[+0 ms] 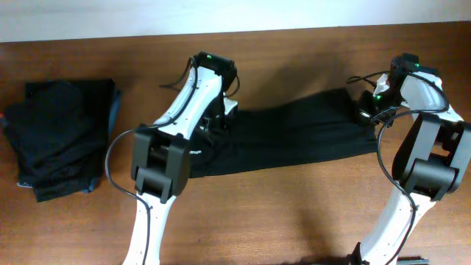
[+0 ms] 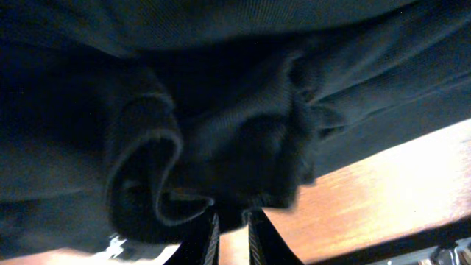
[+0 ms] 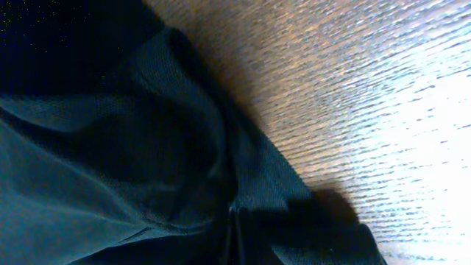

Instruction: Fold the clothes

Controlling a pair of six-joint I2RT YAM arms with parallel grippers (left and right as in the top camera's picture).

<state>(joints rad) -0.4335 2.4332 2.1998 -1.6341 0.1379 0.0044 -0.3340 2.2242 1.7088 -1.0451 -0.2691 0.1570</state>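
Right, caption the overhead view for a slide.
Left hand and right hand on a long black fabric garment across a wooden table.

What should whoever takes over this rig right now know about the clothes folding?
Left gripper: fingers close together at a bunched fold at the left end of the black garment; grip unclear.
Right gripper: shut on its right end.
The garment lies stretched across the middle of the table, between the arms. The folded stack sits at the far left.
Done: the stack. Left: fold this garment, then probably add it there.
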